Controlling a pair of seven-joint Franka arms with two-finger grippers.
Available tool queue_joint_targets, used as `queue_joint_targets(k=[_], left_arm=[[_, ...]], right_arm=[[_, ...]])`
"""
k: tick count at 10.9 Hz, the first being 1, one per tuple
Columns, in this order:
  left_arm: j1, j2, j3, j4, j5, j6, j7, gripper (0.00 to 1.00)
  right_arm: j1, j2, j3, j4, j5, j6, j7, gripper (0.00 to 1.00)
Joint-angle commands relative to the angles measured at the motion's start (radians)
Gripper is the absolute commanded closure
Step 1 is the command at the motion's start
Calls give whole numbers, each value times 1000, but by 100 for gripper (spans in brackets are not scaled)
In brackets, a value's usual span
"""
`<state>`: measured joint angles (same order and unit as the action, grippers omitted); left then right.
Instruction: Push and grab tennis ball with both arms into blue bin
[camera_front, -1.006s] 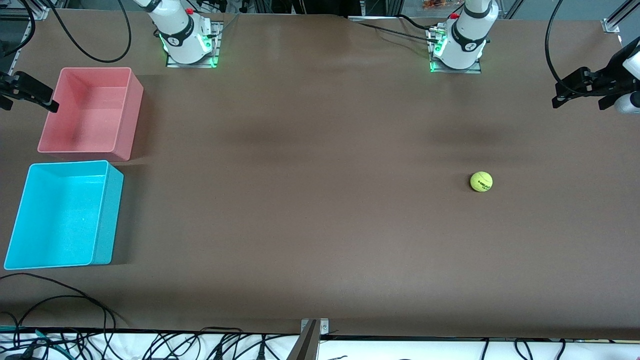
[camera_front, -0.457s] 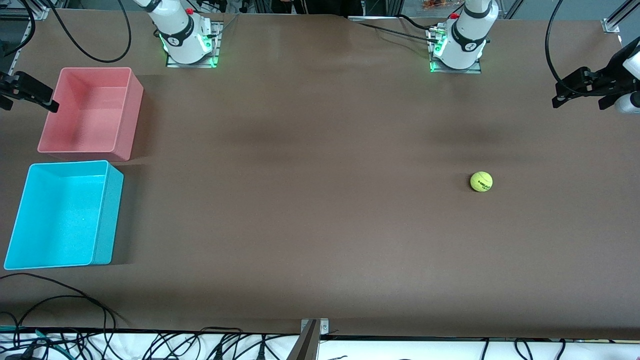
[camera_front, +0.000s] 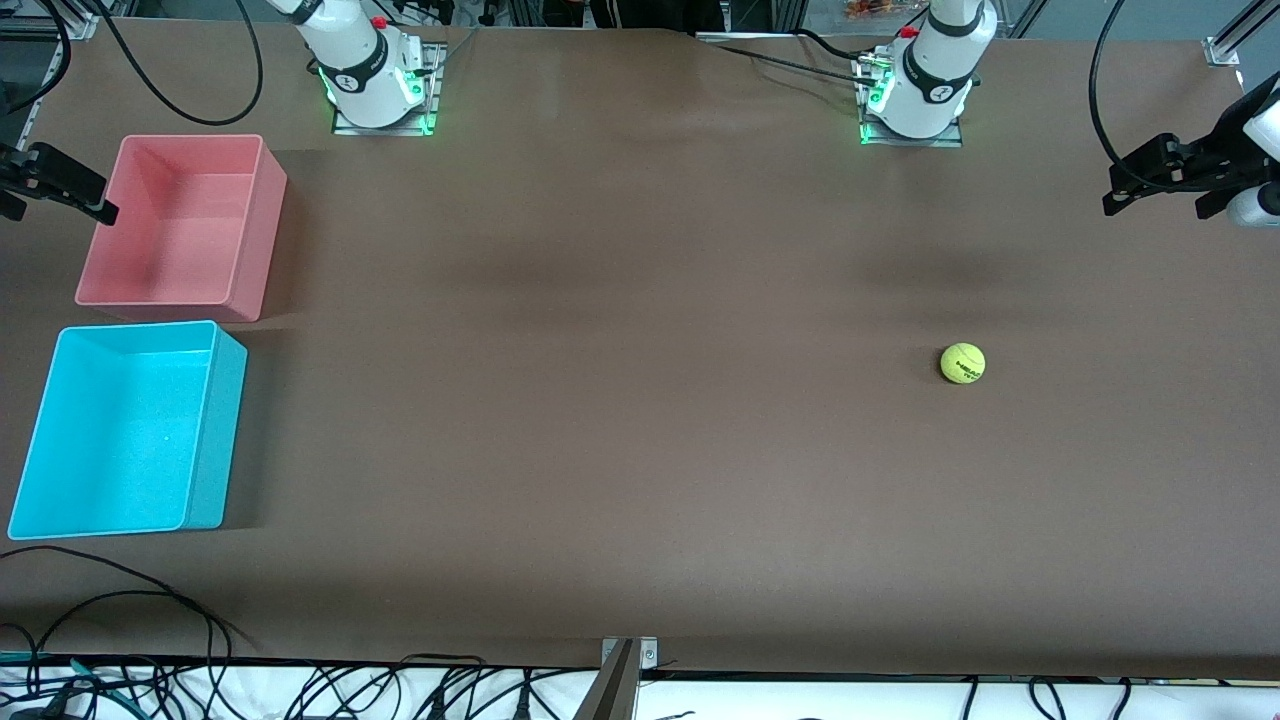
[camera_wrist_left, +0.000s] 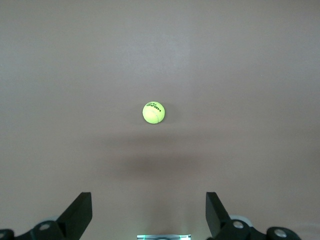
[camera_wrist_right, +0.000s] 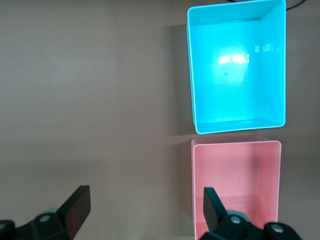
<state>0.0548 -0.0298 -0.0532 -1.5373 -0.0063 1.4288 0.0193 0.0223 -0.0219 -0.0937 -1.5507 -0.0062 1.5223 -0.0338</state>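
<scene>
Left wrist view: fuzzy yellow-green tennis ball (camera_wrist_left: 153, 112), dark lettering; both pincers (camera_wrist_left: 149, 216) (camera_wrist_right: 141, 212) wide open, empty.

Tennis ball (camera_wrist_left: 153, 112), dark printed lettering, smaller line beneath unreadable

White arms (camera_front: 935, 70), green-lit bases, black claws (camera_wrist_left: 149, 217)

even overhead light, soft shadow bands across the brown counter (camera_front: 640, 450); white glare spots inside the blue bin (camera_wrist_right: 235, 60) (everything stays sharp).
</scene>
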Motion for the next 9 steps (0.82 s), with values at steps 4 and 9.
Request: queue_joint_targets(k=[4, 9], left_arm=[[11, 10, -8, 17, -6, -27, 14, 0], [13, 7, -7, -15, 11, -16, 10, 0]], right_arm=[[1, -1, -1, 18, 15, -19, 6, 0], [-1, -1, -1, 18, 15, -19, 6, 0]])
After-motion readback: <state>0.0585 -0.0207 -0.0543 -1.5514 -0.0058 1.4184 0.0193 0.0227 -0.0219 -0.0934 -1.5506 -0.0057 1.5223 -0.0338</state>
